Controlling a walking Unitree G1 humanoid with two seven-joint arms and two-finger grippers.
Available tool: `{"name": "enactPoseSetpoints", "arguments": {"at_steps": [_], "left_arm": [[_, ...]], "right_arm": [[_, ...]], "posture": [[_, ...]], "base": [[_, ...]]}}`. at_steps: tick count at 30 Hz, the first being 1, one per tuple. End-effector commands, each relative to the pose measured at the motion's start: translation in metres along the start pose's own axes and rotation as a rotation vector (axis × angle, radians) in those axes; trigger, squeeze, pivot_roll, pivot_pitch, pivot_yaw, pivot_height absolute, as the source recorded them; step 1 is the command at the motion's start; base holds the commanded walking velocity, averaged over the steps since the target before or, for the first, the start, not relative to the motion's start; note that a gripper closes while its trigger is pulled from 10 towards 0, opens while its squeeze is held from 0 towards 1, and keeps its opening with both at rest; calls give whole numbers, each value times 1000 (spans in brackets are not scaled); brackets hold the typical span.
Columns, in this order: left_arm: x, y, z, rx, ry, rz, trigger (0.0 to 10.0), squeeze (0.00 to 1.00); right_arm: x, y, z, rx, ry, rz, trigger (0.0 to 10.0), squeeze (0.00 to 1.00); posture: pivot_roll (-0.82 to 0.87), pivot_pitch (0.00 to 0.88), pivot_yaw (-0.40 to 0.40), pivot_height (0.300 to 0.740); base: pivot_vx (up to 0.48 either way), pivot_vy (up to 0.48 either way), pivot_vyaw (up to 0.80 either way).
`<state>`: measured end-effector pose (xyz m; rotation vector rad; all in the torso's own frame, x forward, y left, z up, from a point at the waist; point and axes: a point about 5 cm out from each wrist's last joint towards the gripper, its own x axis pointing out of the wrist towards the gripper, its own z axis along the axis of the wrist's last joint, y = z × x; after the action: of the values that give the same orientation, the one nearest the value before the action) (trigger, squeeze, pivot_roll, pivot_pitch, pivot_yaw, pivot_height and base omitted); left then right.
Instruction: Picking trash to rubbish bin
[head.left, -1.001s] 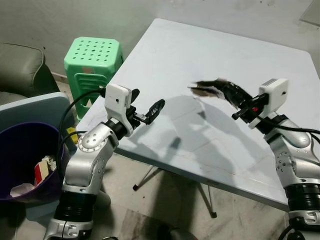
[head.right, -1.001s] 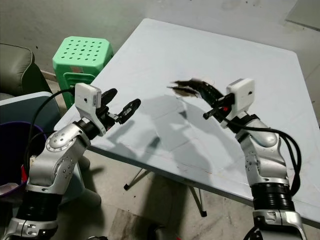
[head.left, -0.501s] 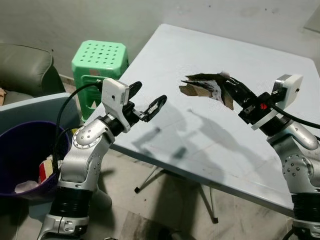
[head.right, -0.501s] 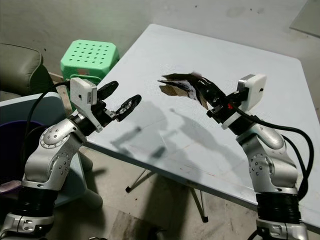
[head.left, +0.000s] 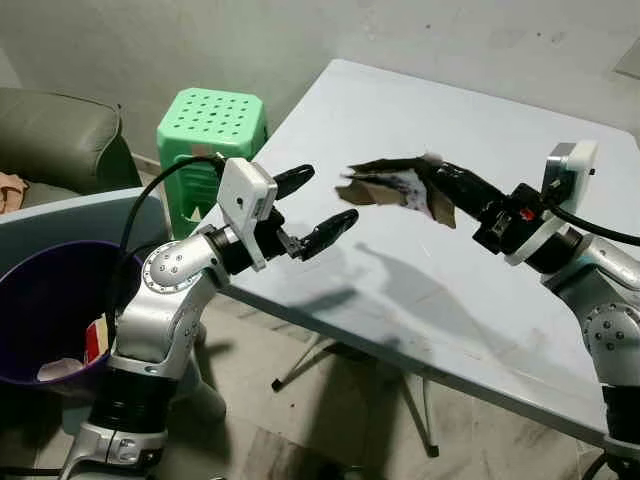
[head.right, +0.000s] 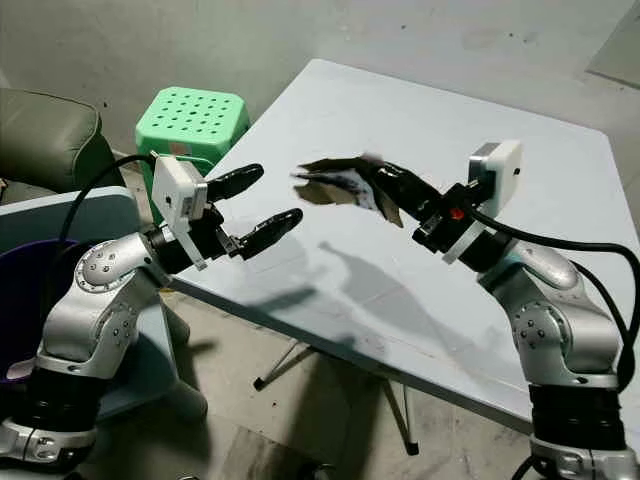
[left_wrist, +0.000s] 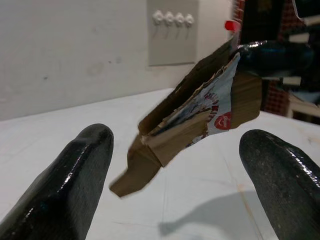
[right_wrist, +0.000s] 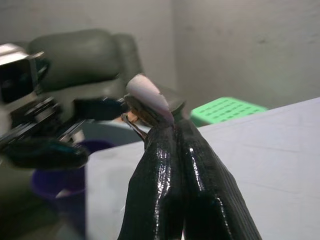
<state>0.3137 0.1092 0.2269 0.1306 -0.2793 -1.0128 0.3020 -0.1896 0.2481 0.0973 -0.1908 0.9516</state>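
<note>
While the torn cardboard wrapper (head.left: 395, 185) is held above the white counter (head.left: 520, 130), it is pinched at one end by the clenched jaws of the right gripper (head.left: 435, 175). The left gripper (head.left: 322, 203) is held near it with jaws spread apart and nothing grasped. A purple rubbish bin (head.left: 40, 310) is seen on a light blue chair at the robot's left.

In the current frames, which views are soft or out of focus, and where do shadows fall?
Eye views: sharp; arm shadows on the table. Left wrist view: fingers soft, cardboard scrap fairly clear. Right wrist view: fingers glossy, left gripper and sofa blurred.
</note>
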Motion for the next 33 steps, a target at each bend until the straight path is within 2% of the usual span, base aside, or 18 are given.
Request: {"name": "enactPoseSetpoints", "arguments": {"at_steps": [1, 3, 12, 15, 19, 28, 29, 30, 33], "left_arm": [[4, -1, 8, 37, -18, -48, 10000, 0], [1, 4, 12, 51, -15, -55, 10000, 0], [-6, 6, 20, 80, -6, -103, 10000, 0], [-6, 6, 21, 82, -5, -109, 10000, 0], [-1, 1, 23, 81, -14, -157, 10000, 0], [3, -5, 24, 57, -32, -208, 10000, 0], [2, -5, 24, 37, -39, -219, 2510, 0], [1, -5, 24, 18, -45, -223, 0, 0], [0, -6, 25, -6, -54, -242, 0, 0]], "right_arm": [[2, 7, 7, -13, 7, 64, 10000, 0], [0, 9, 9, -13, 36, 99, 10000, 0], [-2, 22, 14, 22, 90, 226, 10000, 0], [-2, 24, 14, 23, 92, 241, 10000, 0], [6, 34, 19, 23, 93, 322, 10000, 0], [10, 39, 25, 27, 81, 357, 10000, 0], [10, 40, 26, 27, 80, 360, 10000, 0], [10, 40, 26, 26, 79, 360, 10000, 0], [9, 39, 27, 26, 81, 358, 10000, 0]], "posture": [[-101, 97, -94, 740], [-104, 100, -92, 740], [-102, 110, -93, 740], [-102, 110, -93, 740], [-104, 115, -89, 740], [-111, 118, -84, 740], [-112, 118, -83, 740], [-113, 118, -81, 740], [-112, 118, -81, 740]], "base": [[0, 0, 0], [0, 0, 0], [0, 0, 0], [0, 0, 0], [0, 0, 0], [0, 0, 0], [0, 0, 0], [0, 0, 0], [0, 0, 0]]}}
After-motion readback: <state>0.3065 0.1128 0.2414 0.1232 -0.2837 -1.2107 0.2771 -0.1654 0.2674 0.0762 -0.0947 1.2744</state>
